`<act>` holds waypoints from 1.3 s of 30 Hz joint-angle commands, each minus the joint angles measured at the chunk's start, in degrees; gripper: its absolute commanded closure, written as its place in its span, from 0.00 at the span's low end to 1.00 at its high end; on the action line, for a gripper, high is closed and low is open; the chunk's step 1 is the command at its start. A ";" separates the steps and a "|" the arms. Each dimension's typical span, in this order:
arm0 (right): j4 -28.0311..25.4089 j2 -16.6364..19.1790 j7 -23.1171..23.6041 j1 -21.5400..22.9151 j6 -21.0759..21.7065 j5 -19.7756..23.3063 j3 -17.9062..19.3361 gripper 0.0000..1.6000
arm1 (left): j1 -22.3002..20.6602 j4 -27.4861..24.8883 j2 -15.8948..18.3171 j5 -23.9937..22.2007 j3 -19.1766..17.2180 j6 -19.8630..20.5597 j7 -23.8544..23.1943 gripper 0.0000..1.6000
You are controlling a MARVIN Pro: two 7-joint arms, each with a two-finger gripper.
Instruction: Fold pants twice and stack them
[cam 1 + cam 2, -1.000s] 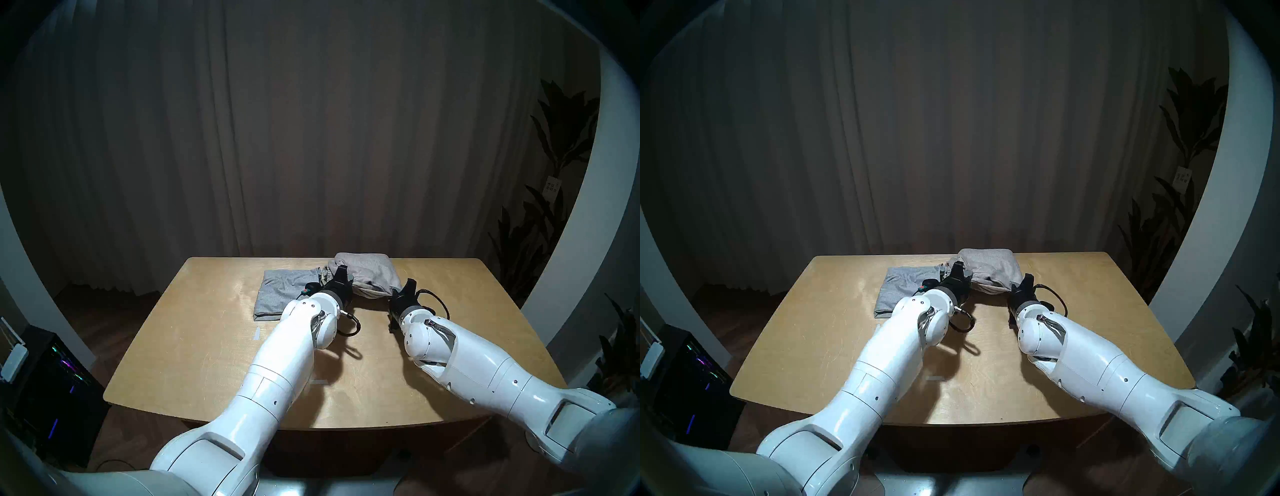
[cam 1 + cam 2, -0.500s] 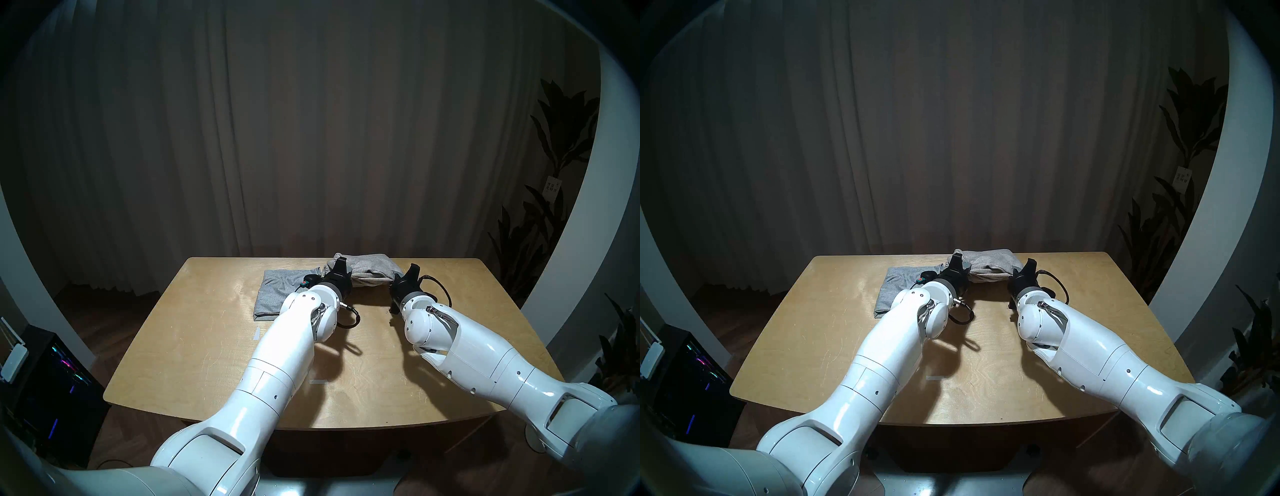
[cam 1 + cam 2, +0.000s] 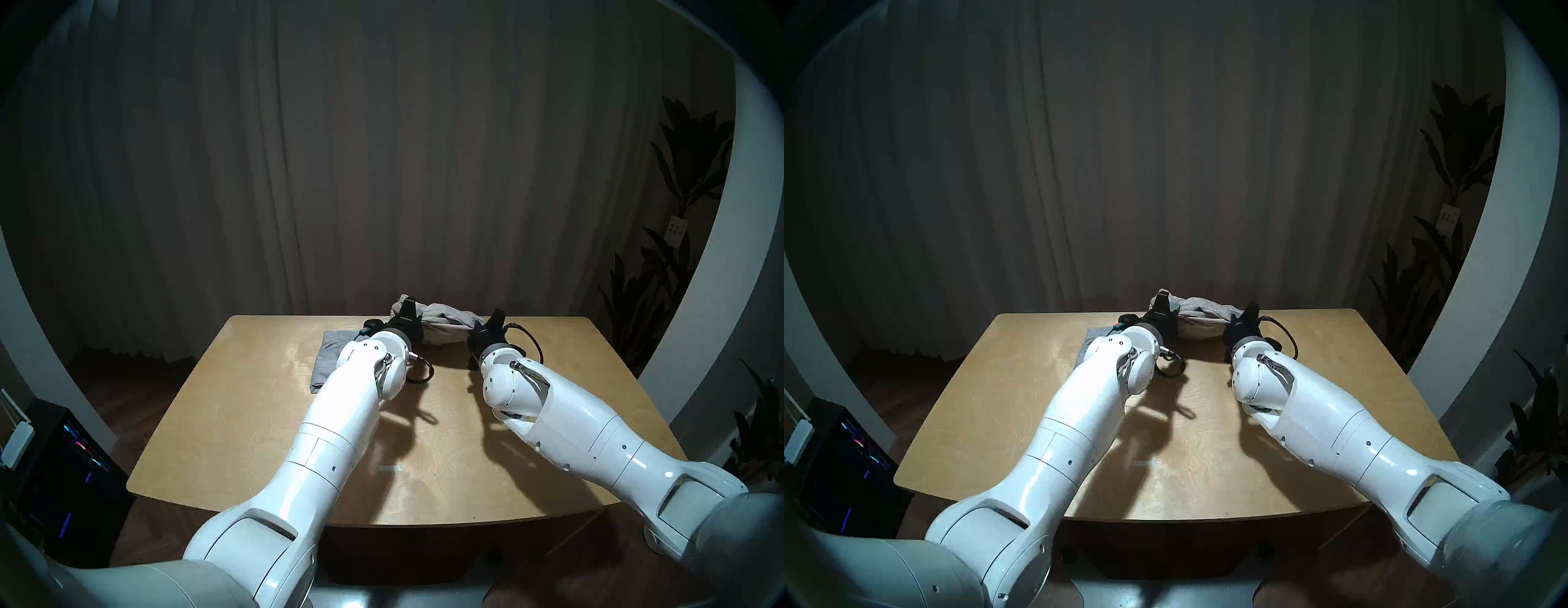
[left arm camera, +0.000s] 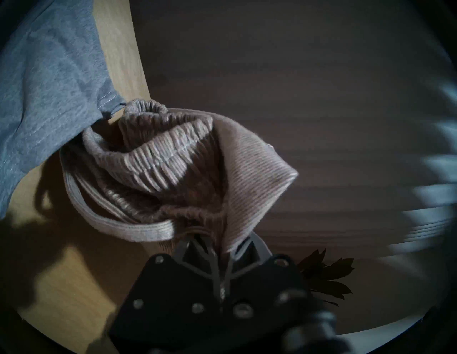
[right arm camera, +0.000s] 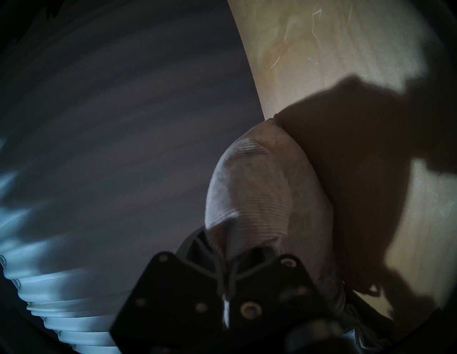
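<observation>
Both pincers clamp the beige-grey pants (image 3: 445, 325), which hang slung between them just above the far edge of the surface (image 3: 254, 424). The left pincer (image 4: 223, 249) grips the end with the gathered waistband (image 4: 158, 158); the right pincer (image 5: 228, 257) grips the opposite end. The folded light grey pants (image 3: 329, 361) lie flat near the far edge, partly hidden behind the left arm.

Two pants (image 3: 449, 325) (image 3: 326, 361) (one table (image 3: 254, 424))
</observation>
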 commanded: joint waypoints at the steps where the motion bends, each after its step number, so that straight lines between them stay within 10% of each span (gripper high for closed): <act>1: 0.07 -2.72 0.51 3.90 -1.48 -0.80 0.74 1.00 | -5.88 -0.31 0.30 0.62 -0.74 0.57 -0.56 1.00; 39: 8.14 -12.83 -1.14 15.84 -5.62 -3.76 -0.40 1.00 | -17.27 7.89 3.11 2.03 -6.37 5.59 -2.55 1.00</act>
